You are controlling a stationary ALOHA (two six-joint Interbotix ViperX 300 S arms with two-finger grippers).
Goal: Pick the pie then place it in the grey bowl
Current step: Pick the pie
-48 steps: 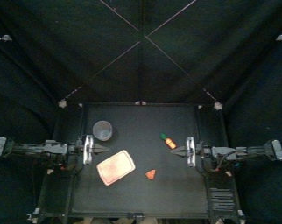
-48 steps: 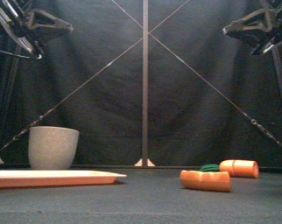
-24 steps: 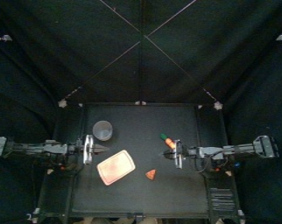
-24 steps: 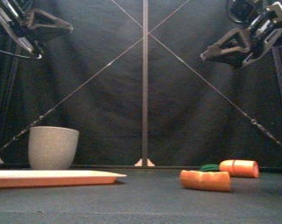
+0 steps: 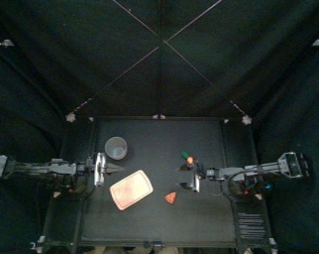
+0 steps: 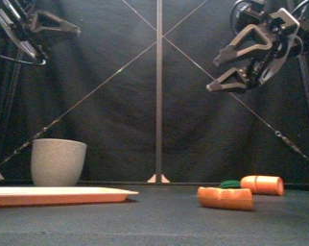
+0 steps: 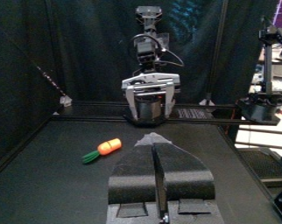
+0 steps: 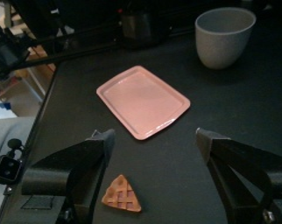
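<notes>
Right gripper (image 8: pixel 155 136) hangs wide open and empty above the tabletop (image 8: pixel 214 105); the pie (image 8: pixel 123 192) lies below, between its fingers, nearer one.

No text, label, brand, number or sign can be read on anything here.

The place is serving as a robotics lab booth. Black curtains (image 5: pixel 69 60) are enclosing a small black table (image 5: pixel 162 223). A left arm (image 5: pixel 44 169) and a right arm (image 5: pixel 262 171) are flanking it.
</notes>
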